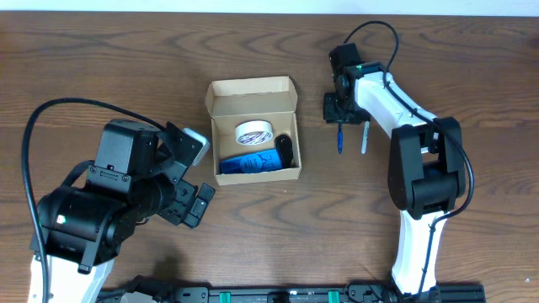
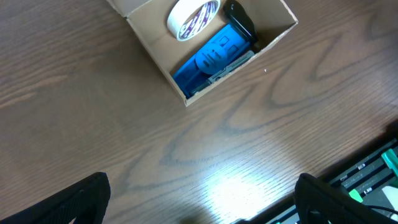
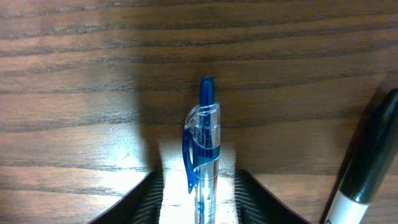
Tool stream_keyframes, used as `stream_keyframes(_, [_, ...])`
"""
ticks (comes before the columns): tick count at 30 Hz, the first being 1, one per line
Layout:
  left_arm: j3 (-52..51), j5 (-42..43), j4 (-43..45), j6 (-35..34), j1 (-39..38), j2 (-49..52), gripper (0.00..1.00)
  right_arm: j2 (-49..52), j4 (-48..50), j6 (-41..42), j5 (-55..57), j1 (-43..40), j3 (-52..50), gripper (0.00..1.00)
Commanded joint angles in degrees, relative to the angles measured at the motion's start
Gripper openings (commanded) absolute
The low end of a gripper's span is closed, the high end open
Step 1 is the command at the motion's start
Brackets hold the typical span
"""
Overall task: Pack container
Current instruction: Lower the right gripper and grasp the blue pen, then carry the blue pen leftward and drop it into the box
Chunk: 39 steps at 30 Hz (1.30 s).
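Now the right gripper (image 3: 198,190) is low over the table (image 1: 101,50), with its two fingers (image 3: 146,199) on either side of a blue pen (image 3: 202,134). The jaws are about half open. A thin strip of wood shows between each finger and the pen, so I judge that nothing is held yet. The box (image 1: 253,88) stands open in the middle of the table, well apart from the pen, on its left. A tape roll (image 1: 253,133), a blue object (image 1: 248,162) and a black object (image 1: 285,148) lie inside it. The left gripper (image 2: 202,205) hangs wide open and empty over bare wood, near the box.

Several things could go wrong. The fingers sit near one end of the pen, so the long free part may tip down when it is lifted. The barrel is smooth and round, so it may slip or roll out. A marker (image 3: 367,162) lies just beside the pen, and the outer finger could push it. Also, the box is rather full, so the pen might land across the rim or on the tape roll.
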Motion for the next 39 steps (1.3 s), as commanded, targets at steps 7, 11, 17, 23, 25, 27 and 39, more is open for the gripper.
stream_keyframes(7, [1.0,0.4,-0.2,0.8,0.0,0.0,0.95,0.5,0.7,0.6,0.4,0.4,-2.7,0.16])
stream_keyframes(11, [1.0,0.4,-0.2,0.8,0.0,0.0,0.95,0.5,0.8,0.5,0.4,0.4,-2.8,0.04])
stream_keyframes(17, [1.0,0.4,-0.2,0.8,0.0,0.0,0.95,-0.1,-1.2,-1.7,0.5,0.3,-0.6,0.01])
stream_keyframes(23, [1.0,0.4,-0.2,0.8,0.0,0.0,0.95,-5.5,-3.7,-5.6,0.5,0.4,5.4,0.01])
stream_keyframes(25, [1.0,0.4,-0.2,0.8,0.0,0.0,0.95,-7.9,-4.2,-6.9,0.4,0.6,7.6,0.01])
stream_keyframes(27, [1.0,0.4,-0.2,0.8,0.0,0.0,0.95,-11.0,-4.5,-9.3,0.4,1.2,9.9,0.01])
stream_keyframes(39, [1.0,0.4,-0.2,0.8,0.0,0.0,0.95,-21.5,-1.9,-36.0,-12.8,11.6,12.6,0.01])
